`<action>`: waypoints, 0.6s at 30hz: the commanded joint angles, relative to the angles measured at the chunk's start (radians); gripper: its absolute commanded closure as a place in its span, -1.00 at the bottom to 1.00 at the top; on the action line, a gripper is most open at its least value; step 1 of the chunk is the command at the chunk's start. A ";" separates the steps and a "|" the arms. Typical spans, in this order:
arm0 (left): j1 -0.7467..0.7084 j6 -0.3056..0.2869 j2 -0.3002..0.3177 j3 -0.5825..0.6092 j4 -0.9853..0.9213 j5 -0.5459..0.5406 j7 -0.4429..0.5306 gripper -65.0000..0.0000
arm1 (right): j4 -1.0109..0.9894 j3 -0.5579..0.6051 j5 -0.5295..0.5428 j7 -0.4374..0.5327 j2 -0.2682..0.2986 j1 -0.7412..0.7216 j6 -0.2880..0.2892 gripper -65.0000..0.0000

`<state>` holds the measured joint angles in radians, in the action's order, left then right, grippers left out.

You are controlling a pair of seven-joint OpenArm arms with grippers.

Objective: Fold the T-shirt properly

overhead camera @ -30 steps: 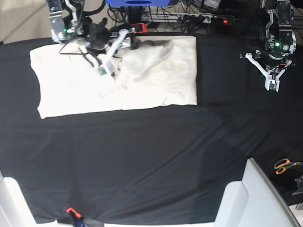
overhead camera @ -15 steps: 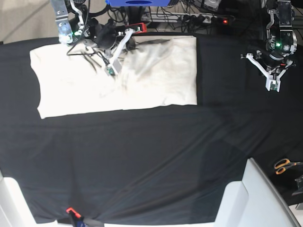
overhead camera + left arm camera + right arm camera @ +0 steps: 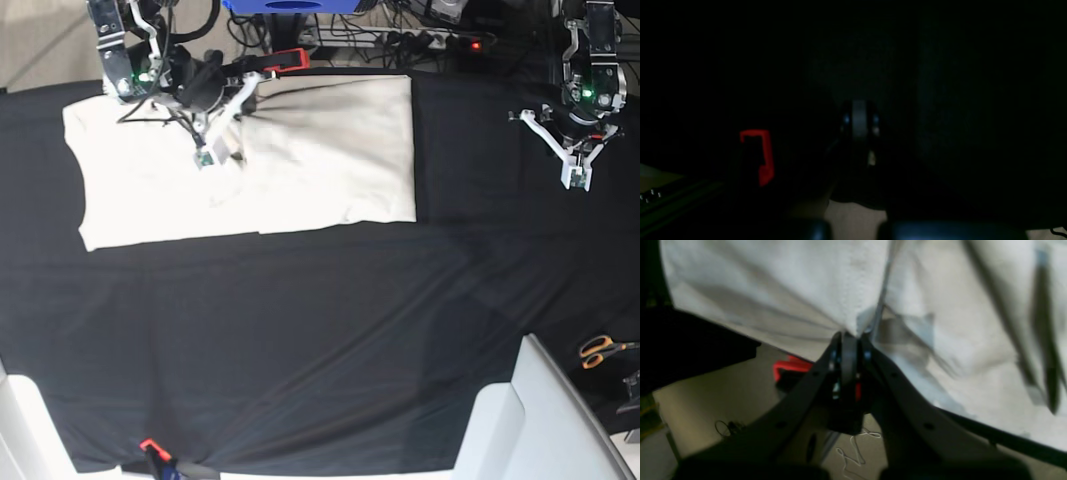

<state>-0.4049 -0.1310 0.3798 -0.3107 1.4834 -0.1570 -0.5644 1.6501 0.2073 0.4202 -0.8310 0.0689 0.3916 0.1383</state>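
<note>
The right gripper (image 3: pixel 849 340) is clamped shut on a pinch of the T-shirt (image 3: pixel 300 150) near its far edge, and cloth fans away from the jaws in tight creases, probably so a layer can be drawn across for a fold. The left gripper (image 3: pixel 577 172) hovers closed and empty, well apart from the shirt, apparently waiting. The cream shirt lies partly folded at the back of a table draped in black cloth (image 3: pixel 320 340). Cables and a power strip (image 3: pixel 420 40) run behind it; orange-handled scissors (image 3: pixel 600 350) lie at the side.
</note>
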 commanded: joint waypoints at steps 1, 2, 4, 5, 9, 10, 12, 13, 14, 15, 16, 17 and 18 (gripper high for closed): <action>0.001 0.004 0.017 -0.006 0.013 0.004 0.017 1.00 | 0.017 -0.002 0.015 -0.007 -0.002 -0.003 0.005 0.95; 0.001 0.004 0.017 -0.006 0.013 0.004 0.017 1.00 | 0.017 -0.004 0.016 -0.027 -0.004 -0.003 0.005 0.95; 0.002 0.004 0.015 -0.006 0.013 0.004 0.017 1.00 | 0.022 -0.006 0.019 -0.069 -0.019 -0.001 0.005 0.95; 0.002 0.004 0.015 -0.006 0.013 0.004 0.017 1.00 | 0.022 -0.007 0.030 -0.089 -0.028 0.004 0.005 0.95; 0.004 0.004 0.015 -0.006 0.013 0.004 0.017 1.00 | 0.022 -0.026 0.075 -0.121 -0.040 0.013 0.005 0.95; 0.004 0.004 0.015 -0.006 0.013 0.004 0.017 1.00 | 0.022 -0.029 0.081 -0.121 -0.040 0.013 0.005 0.94; 0.004 0.004 0.015 -0.006 0.013 0.004 0.017 1.00 | 0.028 -0.032 0.082 -0.119 -0.039 0.013 0.004 0.82; 0.004 0.004 0.015 -0.006 0.013 0.004 0.017 1.00 | 0.035 -0.032 0.082 -0.118 -0.037 0.013 0.004 0.66; 0.004 0.004 0.015 -0.006 0.013 0.004 0.017 1.00 | 0.048 -0.032 0.082 -0.116 -0.037 0.014 0.004 0.45; 0.004 0.004 0.015 -0.006 0.013 0.004 0.017 1.00 | 0.058 -0.032 0.082 -0.115 -0.033 0.014 0.004 0.24; 0.004 0.004 0.015 -0.006 0.013 0.004 0.017 1.00 | 0.071 -0.032 0.082 -0.115 -0.033 0.014 0.004 0.02; 0.004 0.004 0.014 -0.006 0.013 0.004 0.017 1.00 | 0.083 -0.032 0.079 -0.113 -0.031 0.017 0.004 -0.16; 0.004 0.004 0.014 -0.006 0.013 0.004 0.017 1.00 | 0.095 -0.032 0.078 -0.112 -0.031 0.019 0.004 -0.26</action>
<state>-0.4019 -0.1310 0.3786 -0.3107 1.4834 -0.1570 -0.5644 1.7252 0.1764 0.4858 -0.9531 0.0353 0.4088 0.1379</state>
